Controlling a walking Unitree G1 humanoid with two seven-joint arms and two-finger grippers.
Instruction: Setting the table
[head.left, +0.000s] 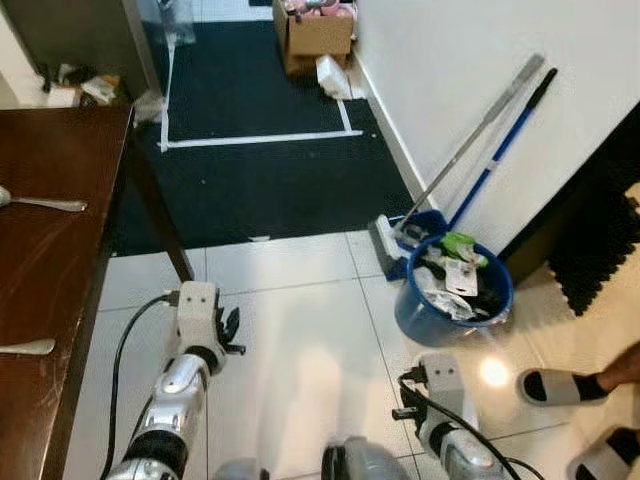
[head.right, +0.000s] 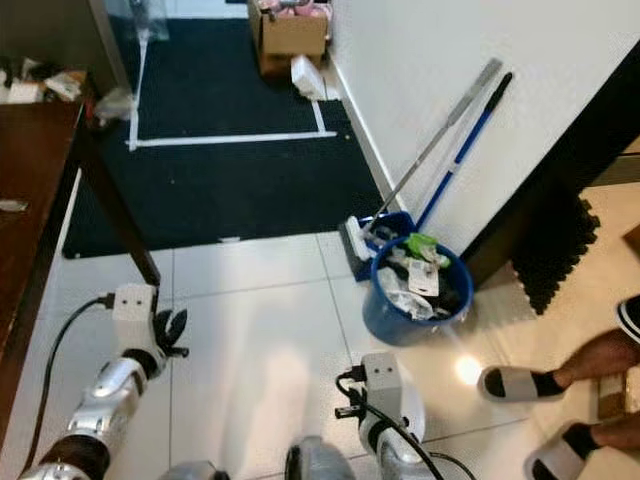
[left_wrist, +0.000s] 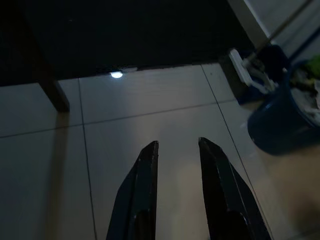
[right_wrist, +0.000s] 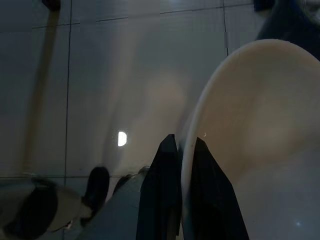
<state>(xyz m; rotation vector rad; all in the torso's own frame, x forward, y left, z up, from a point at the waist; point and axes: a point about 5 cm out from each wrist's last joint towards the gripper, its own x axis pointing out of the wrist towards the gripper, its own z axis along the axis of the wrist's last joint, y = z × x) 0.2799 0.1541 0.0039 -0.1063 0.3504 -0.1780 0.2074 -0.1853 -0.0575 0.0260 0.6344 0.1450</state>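
Note:
A dark wooden table (head.left: 50, 270) stands at my left, with a spoon (head.left: 45, 203) and a second piece of cutlery (head.left: 28, 347) lying on it. My left gripper (head.left: 232, 330) hangs over the tiled floor beside the table's edge. In the left wrist view its fingers (left_wrist: 145, 200) are open with nothing between them. My right arm (head.left: 440, 395) is low at the front right. In the right wrist view the right gripper (right_wrist: 185, 142) is shut on the rim of a white plate (right_wrist: 260, 115).
A blue bucket (head.left: 455, 290) full of rubbish stands against the white wall at the right, with a mop and a dustpan leaning beside it. A person's slippered feet (head.left: 560, 385) are at the lower right. Ahead lie a dark carpet (head.left: 270, 170) and a cardboard box (head.left: 318, 35).

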